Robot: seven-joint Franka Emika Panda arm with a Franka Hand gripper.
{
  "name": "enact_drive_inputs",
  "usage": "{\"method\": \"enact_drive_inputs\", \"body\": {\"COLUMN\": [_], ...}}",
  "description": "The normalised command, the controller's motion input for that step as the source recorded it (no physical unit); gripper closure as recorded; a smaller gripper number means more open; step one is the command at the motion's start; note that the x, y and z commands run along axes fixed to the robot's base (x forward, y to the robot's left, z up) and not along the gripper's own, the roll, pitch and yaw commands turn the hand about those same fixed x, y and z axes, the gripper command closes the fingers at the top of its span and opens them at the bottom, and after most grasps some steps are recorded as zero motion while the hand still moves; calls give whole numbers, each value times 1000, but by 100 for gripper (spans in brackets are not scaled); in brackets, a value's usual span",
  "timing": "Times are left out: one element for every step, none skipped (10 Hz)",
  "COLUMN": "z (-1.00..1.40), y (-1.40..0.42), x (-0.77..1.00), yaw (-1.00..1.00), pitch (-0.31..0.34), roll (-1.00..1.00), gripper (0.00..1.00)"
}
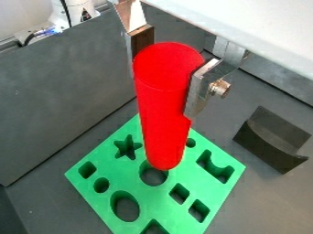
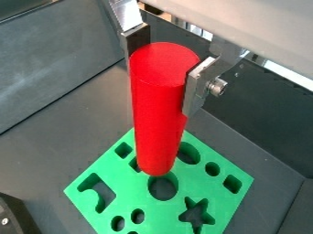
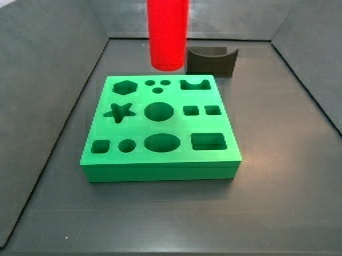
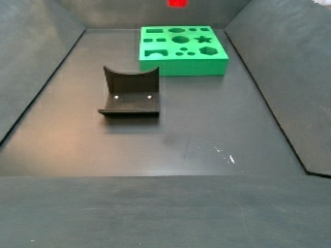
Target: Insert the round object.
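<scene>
The round object, a bright red cylinder (image 1: 162,110), hangs upright in my gripper (image 1: 171,69), whose silver fingers (image 1: 203,87) are shut on its upper part. It shows the same way in both wrist views (image 2: 159,110), with the gripper (image 2: 167,66) at its top end. Below it lies the green block (image 1: 86,169) with several shaped holes. The cylinder's lower end hovers above the block, close over a round hole (image 2: 163,187). In a side view the cylinder (image 3: 166,35) is above the block's (image 3: 160,168) far edge; the gripper is cut off there.
The dark notched fixture (image 3: 211,60) stands on the floor just beyond the green block, also in a side view (image 4: 130,92) and in a wrist view (image 1: 272,137). Grey walls enclose the dark floor. The green block (image 4: 188,66) sits near the far wall.
</scene>
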Motion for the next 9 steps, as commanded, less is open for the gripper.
{"method": "enact_drive_inputs", "body": {"z": [-474, -646, -671, -620, -443, -426, -369, -331, -309], "y": [0, 74, 109, 23, 0, 0, -3, -51, -46], "x": [-223, -391, -391, -234, 14, 20, 0, 0, 46], "yaw": [0, 0, 26, 29, 0, 0, 0, 0, -86], "pitch": [-84, -63, -77, -93, -43, -60, -120, -120, -80], "roll": [0, 0, -7, -63, -161, -144, -154, -180, -170], "gripper": [100, 100, 100, 100, 100, 100, 100, 100, 100]}}
